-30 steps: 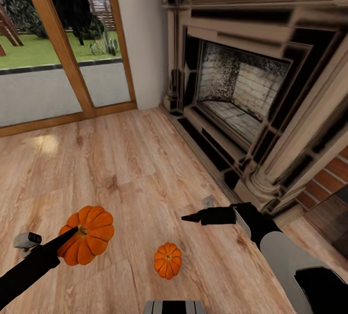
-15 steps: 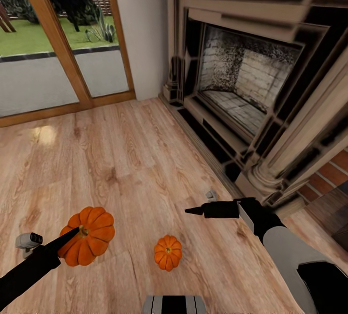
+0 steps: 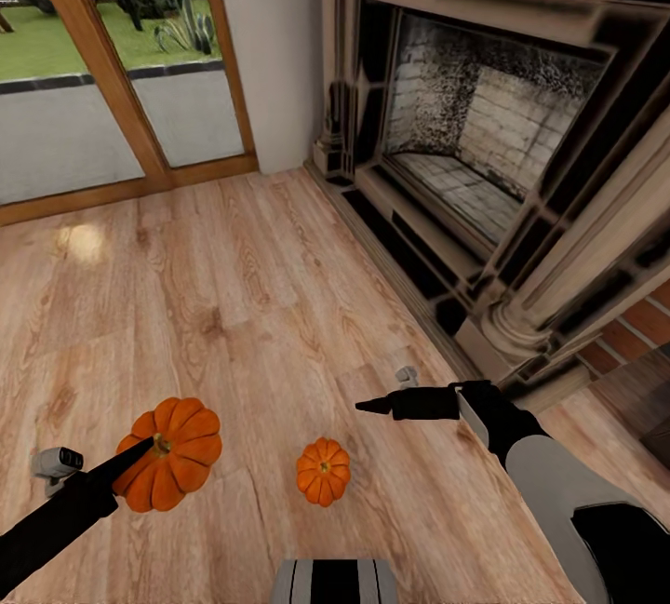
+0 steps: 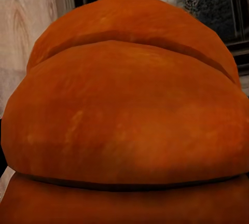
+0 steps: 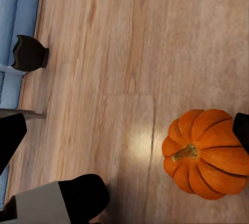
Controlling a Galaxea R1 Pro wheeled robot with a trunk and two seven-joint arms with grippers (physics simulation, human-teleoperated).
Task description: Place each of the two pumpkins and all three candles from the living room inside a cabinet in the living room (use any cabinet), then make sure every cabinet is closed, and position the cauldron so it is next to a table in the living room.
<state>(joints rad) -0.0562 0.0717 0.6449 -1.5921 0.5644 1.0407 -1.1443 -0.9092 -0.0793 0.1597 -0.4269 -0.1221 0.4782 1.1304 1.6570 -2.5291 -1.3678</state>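
Daylight is flooding in through the glass door [image 3: 112, 73]; a soft glare patch is glowing on the wooden floor [image 3: 79, 241]; the fireplace [image 3: 502, 148] is rendering smeared and stretched.

We saw a pale planked wooden floor [image 3: 279, 306] with clear grain and a soft sheen. The bright-orange ribbed pumpkins [image 3: 168, 453] looked smooth and matt, faintly mottled. The fireplace's firebox [image 3: 484, 134] showed rough, sooty grey brick, framed in smooth cream stone.

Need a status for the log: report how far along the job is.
Done: nothing visibly stowed. In hand: the left gripper is at the larger pumpkin; grip unclear. Left: the smaller pumpkin sits on the floor below the right gripper; candles, cabinet closing, cauldron.
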